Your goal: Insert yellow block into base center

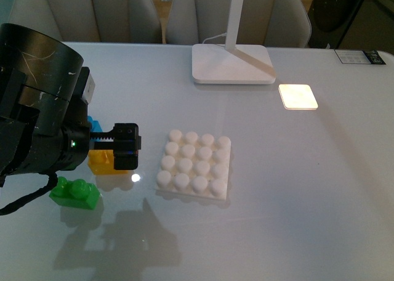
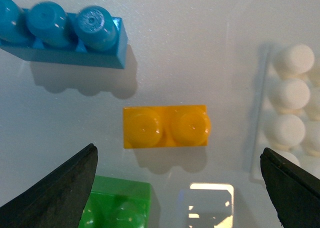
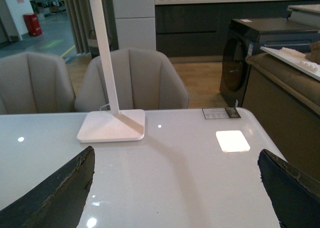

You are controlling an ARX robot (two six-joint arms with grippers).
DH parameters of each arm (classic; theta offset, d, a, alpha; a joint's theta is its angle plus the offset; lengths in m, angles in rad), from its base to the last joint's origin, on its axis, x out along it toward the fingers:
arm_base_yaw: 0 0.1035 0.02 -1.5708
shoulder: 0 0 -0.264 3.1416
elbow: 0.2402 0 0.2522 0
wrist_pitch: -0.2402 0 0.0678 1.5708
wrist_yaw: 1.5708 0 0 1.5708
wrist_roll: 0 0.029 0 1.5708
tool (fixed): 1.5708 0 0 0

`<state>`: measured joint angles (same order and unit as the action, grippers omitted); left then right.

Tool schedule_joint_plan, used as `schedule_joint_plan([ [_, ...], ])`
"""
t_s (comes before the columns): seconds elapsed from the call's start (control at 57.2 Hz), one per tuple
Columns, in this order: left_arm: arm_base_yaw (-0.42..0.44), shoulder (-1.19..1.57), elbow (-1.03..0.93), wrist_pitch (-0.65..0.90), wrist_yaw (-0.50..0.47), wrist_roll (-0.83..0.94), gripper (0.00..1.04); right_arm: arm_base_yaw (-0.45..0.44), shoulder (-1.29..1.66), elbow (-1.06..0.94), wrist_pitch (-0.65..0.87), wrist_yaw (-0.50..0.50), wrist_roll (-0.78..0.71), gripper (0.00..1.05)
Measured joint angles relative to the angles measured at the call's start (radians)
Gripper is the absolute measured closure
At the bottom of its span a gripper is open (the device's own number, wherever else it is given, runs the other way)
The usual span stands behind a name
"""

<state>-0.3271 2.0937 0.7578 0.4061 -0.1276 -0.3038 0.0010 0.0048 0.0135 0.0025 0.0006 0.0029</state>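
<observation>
The yellow block [image 1: 100, 161] lies flat on the white table, left of the base [image 1: 194, 164], a white square plate with a 4x4 grid of studs. My left gripper [image 1: 126, 148] hovers over the block and partly hides it in the front view. In the left wrist view the yellow block [image 2: 166, 126] lies studs up just ahead of the open left gripper [image 2: 177, 155], untouched, with the base [image 2: 292, 113] at the edge. The right gripper [image 3: 172, 158] is open over bare table with nothing in it, and it is out of the front view.
A green two-stud brick [image 1: 75, 193] lies in front of the yellow block and a blue brick [image 2: 62, 32] behind it. A white lamp foot [image 1: 233, 63] stands at the back of the table. Its bright light patch [image 1: 298, 97] falls to the right. Chairs stand beyond the table.
</observation>
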Motion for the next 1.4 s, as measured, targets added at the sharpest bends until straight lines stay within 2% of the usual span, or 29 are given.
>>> schedule_joint_plan([
  [0.28, -0.012, -0.002, -0.015, 0.019, -0.012, -0.016, 0.07, 0.000, 0.000, 0.000, 0.000, 0.000, 0.000, 0.09],
  [0.962, 0.004, 0.171, 0.146, -0.014, -0.030, 0.006, 0.07, 0.000, 0.000, 0.000, 0.000, 0.000, 0.000, 0.09],
  [1.399, 0.005, 0.204, 0.160, -0.021, -0.028, 0.022, 0.07, 0.000, 0.000, 0.000, 0.000, 0.000, 0.000, 0.09],
])
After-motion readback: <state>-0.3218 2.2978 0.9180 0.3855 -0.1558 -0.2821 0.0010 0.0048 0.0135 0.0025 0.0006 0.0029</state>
